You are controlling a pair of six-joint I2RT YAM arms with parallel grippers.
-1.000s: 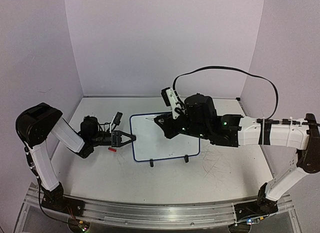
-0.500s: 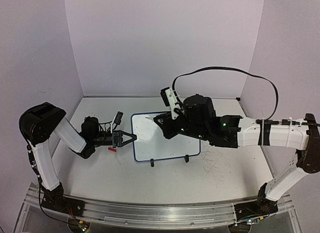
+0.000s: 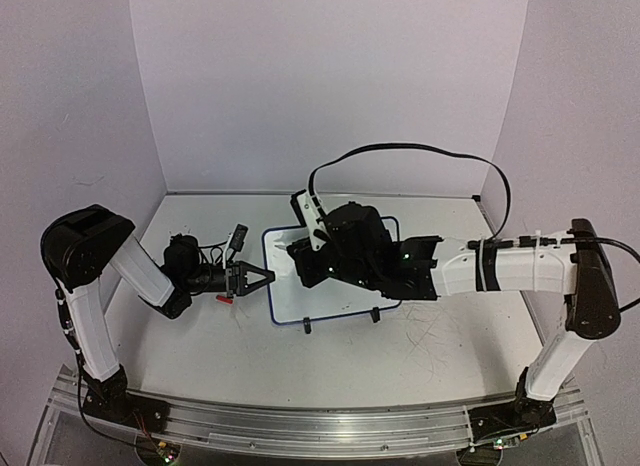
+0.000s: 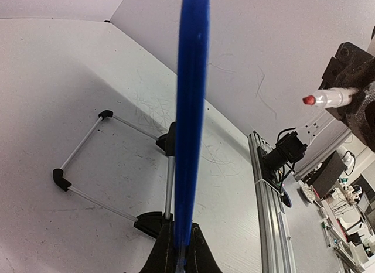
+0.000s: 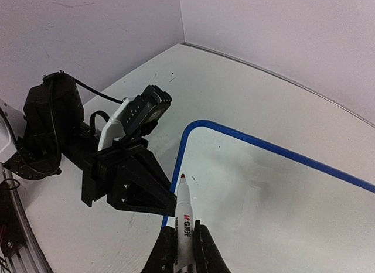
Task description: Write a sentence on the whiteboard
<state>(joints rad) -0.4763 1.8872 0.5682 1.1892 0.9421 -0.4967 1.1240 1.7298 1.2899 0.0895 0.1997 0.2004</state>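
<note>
The whiteboard stands on its two black feet at the table's middle; its blue rim fills the left wrist view edge-on. My left gripper is shut on the board's left edge. My right gripper is shut on a white marker with a red tip. It holds the tip some way off the board's surface, near the upper left corner. The marker also shows in the left wrist view. No red sentence shows on the visible part of the board, only faint grey smudges.
A small red object lies on the table below my left gripper. The board's wire stand with black feet rests on the scuffed tabletop. Purple walls close in the back and sides.
My right arm has shifted slightly left, carrying the marker closer to the board's left edge. My left gripper has stayed clamped on the board's edge.
</note>
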